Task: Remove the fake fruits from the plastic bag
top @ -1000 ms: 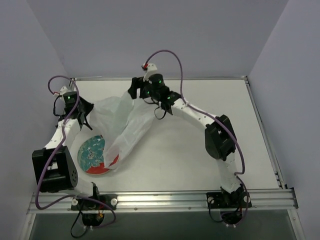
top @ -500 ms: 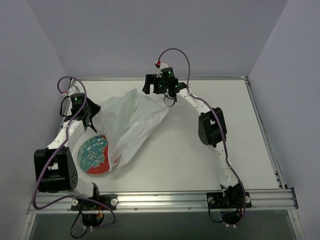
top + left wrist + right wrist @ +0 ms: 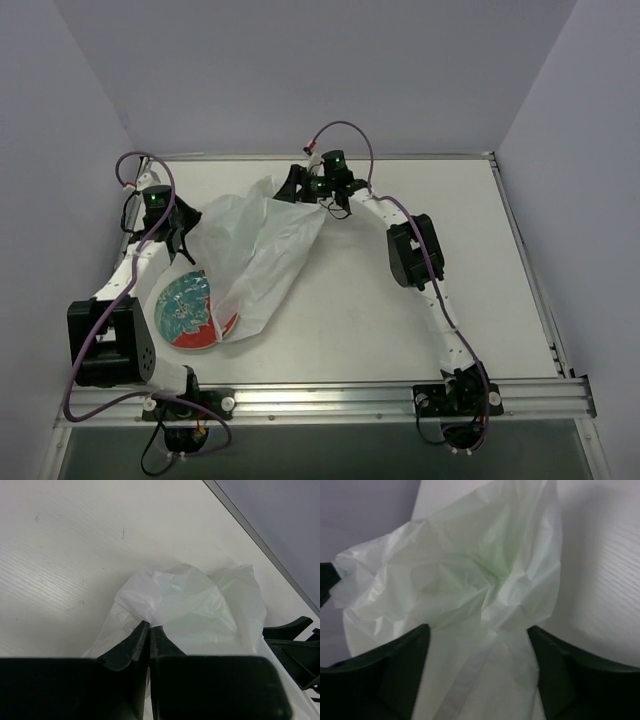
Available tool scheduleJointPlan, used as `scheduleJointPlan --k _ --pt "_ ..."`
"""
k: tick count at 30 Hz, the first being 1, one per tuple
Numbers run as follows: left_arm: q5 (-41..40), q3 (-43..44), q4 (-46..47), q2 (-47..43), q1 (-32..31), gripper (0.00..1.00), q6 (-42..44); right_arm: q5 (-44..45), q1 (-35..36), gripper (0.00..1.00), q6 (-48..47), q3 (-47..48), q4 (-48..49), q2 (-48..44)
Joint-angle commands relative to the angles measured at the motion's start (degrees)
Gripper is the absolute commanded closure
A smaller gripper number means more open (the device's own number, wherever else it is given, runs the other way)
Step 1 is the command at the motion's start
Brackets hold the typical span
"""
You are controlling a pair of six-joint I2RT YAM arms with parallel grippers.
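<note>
Plastic bag [image 3: 262, 250] sprawls over the left half of the table [image 3: 380, 320]. It is a big sheet of thin, wrinkled white film running from the far middle down to the near left. There its lower corner lies over part of the plate [image 3: 178, 308].

We judge the bag very light, limp and slick. It will not keep a shape, it will slip out of a loose grip, and it could tear if we pull its two ends hard apart. The best holds are bunched folds or the rim of the mouth, not a flat stretch of film.

The left gripper [image 3: 149, 626] is closed tight, its fingertips pinching a small fold at the bag's left edge. The right gripper [image 3: 476, 630] is at the bag's far end with its jaws wide apart. Crumpled film lies between and beyond them, and we cannot tell whether they press on it.

We see none of the fruits. A faint green tinge shows through the film in the right wrist view, but we cannot tell what it is. If the fruits are inside, we expect them to be small, hard and ready to roll once tipped out.
</note>
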Motion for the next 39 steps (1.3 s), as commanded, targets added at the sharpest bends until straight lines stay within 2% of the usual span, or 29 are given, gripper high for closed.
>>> scheduleJointPlan --k 1,3,4,6,7,9,13,17,19,20,22,23,26,29,30,31,33,34,36,37,39 --pt "-1.6 1.0 -0.1 -3.0 -0.7 0.98 1.3 -8.1 0.6 0.4 11.5 -2.4 13.3 -3.2" --pt "-1.9 1.0 -0.2 -3.2 -0.8 0.98 1.3 -9.8 0.6 0.59 16.8 -4.7 22.9 -3.1" --pt "-2.1 0.8 -0.3 -3.3 -0.9 0.98 1.3 -10.4 0.6 0.77 19.0 -4.9 25.1 -3.0" --pt "-2.9 0.7 -0.5 -3.6 -1.0 0.98 1.2 -9.6 0.6 0.9 20.7 -5.0 27.4 -2.5" --pt "-3.0 0.6 -0.6 -3.8 -1.1 0.98 0.9 -9.0 0.6 1.0 20.6 -4.9 27.5 -2.5" --pt "-3.0 0.1 -0.3 -4.3 -1.1 0.98 0.6 -7.2 0.6 1.0 21.4 -4.7 29.7 -2.5" --pt "-3.2 0.3 -1.2 -5.2 -1.0 0.98 1.2 -8.0 2.0 1.0 25.5 2.1 36.2 -0.9" --pt "-6.1 0.2 -4.0 -6.8 -0.9 0.98 1.1 -8.3 2.6 1.0 23.5 12.4 35.2 -1.2" --pt "-7.4 -0.4 -5.4 -7.1 -0.6 0.98 0.6 -5.9 2.2 1.0 21.9 11.2 35.3 -2.9" --pt "-7.9 -0.6 -5.6 -7.5 -0.5 0.97 0.4 -4.5 2.1 1.0 20.2 11.0 31.2 -3.2" --pt "-8.6 -1.4 -6.0 -7.9 -0.5 0.98 -0.3 -1.8 2.1 1.0 14.4 18.1 22.2 -0.4" --pt "-8.8 -1.8 -6.1 -8.4 -0.5 0.98 -0.7 -1.4 1.6 1.0 14.4 20.8 17.6 3.4" --pt "-9.5 -3.2 -6.7 -9.6 -0.6 0.98 -1.3 1.6 0.5 1.0 16.0 20.2 17.1 6.5" --pt "-10.4 -4.6 -7.1 -11.3 -0.6 0.98 -1.8 4.7 -0.1 0.99 13.0 17.2 14.8 6.9" --pt "-10.9 -4.8 -7.1 -11.7 -0.7 0.98 -1.8 5.8 0.2 0.97 12.1 17.3 13.6 6.8" --pt "-11.0 -5.0 -7.1 -12.2 -0.7 0.98 -1.9 7.2 0.2 0.91 11.5 17.7 12.2 6.7" --pt "-11.2 -5.1 -7.1 -12.3 -0.7 0.97 -2.0 8.6 0.1 0.88 9.8 17.9 11.4 6.5" --pt "-11.1 -5.1 -7.2 -12.1 -0.7 0.98 -2.0 9.5 0.0 0.8 9.3 17.9 10.0 6.1" --pt "-10.7 -5.1 -7.1 -11.6 -0.7 0.98 -2.0 11.4 -0.3 0.54 8.3 17.6 9.5 5.5" --pt "-10.4 -5.1 -7.1 -10.9 -0.7 0.98 -2.1 12.0 -0.6 0.33 7.6 17.1 8.8 4.3" --pt "-9.6 -4.9 -7.0 -10.2 -0.7 0.98 -2.3 15.0 -0.9 0.12 5.1 15.6 7.6 2.8"
